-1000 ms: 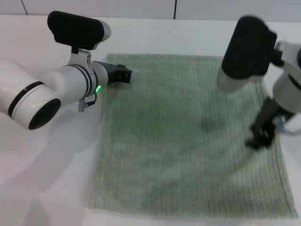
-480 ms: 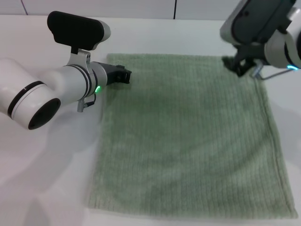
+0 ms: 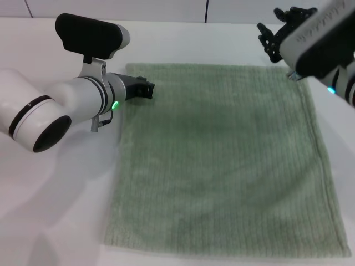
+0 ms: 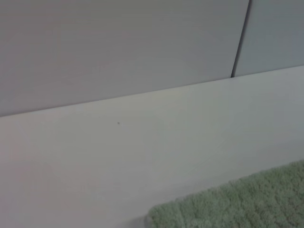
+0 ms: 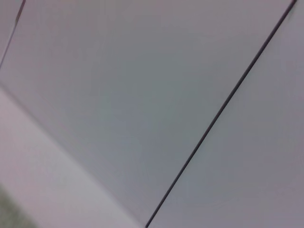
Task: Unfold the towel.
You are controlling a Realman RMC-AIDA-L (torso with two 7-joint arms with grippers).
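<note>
The right tool (image 3: 275, 34) hangs above the towel's (image 3: 222, 160) far right corner, its dark fingers spread apart and holding nothing; the left tool (image 3: 145, 87) sits at the towel's far left corner, whether open or closed I cannot tell; the towel lies spread flat on the white bench (image 3: 66, 210).

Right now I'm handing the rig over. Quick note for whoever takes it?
Left gripper: low at the far left corner of the pale sage-green terry towel.
Right gripper: raised above the far right corner, open and empty.
Towel lies spread flat on the white table, no fold visible.
Done: unfolding looks complete.
Left: probably only clearing both arms away.
</note>
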